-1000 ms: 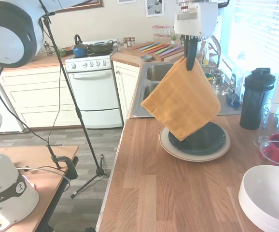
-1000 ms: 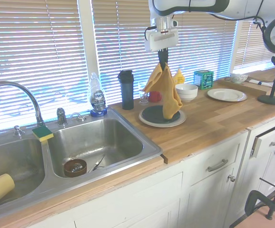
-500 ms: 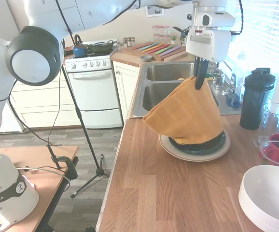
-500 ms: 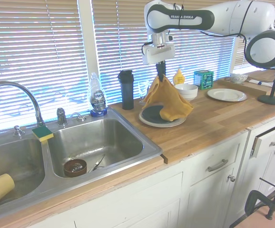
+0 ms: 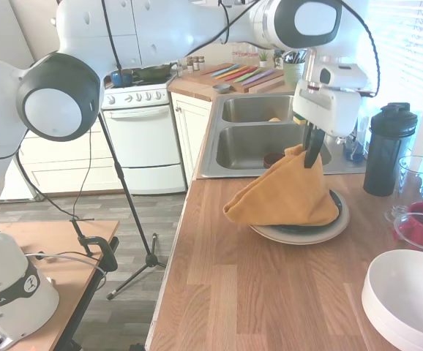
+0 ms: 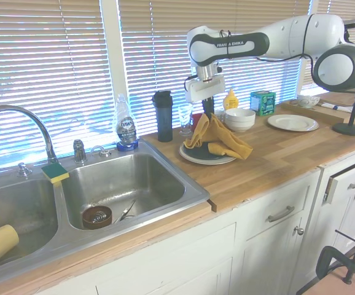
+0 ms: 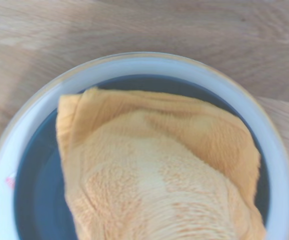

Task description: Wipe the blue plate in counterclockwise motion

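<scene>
My gripper hangs straight down over the blue plate, and my fingers are pinched on the top corner of a mustard-yellow cloth. The cloth is soft terry, with a nubbly pile that shows plainly in the wrist view. From my grip it falls in a loose tent shape, its lower folds pooled on the plate and one rounded fold spilling over the rim toward the tabletop's front edge.

The blue plate is round, dark teal and glossy, with a shallow rim; in the wrist view only arcs of it show around the cloth. It sits nested on a larger cream plate, whose pale matte rim rings it all the way round. Both rest on the wooden tabletop, a butcher-block surface of warm brown strips, just beside the stainless steel double sink.

Near the plates stand a tall dark shaker bottle with a screw lid, a clear drinking glass and a stack of smooth white bowls. From the other side, the cloth drapes in thick crumpled folds over the plate, with the same white bowls close behind.
</scene>
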You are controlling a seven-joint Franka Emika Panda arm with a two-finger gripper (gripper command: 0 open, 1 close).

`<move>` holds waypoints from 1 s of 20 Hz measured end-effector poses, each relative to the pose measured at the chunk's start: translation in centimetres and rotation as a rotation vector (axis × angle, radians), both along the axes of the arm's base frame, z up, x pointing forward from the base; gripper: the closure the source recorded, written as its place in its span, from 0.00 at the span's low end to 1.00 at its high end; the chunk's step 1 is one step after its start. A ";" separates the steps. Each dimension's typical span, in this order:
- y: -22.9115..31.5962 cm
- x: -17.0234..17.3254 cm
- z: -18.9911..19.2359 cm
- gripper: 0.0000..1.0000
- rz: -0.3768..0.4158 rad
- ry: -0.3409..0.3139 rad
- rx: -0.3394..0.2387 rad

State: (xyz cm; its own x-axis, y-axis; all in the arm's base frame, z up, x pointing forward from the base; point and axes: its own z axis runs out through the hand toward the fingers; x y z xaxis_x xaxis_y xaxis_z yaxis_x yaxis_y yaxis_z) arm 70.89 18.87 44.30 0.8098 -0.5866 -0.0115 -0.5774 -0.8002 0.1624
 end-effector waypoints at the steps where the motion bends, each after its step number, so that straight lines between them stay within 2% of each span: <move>1: -0.1 0.0 -0.8 1.00 0.002 -0.001 0.000; 11: -1.9 -2.9 -7.8 1.00 0.001 0.041 -0.001; 20: -1.7 -3.2 -7.6 1.00 -0.020 0.041 0.004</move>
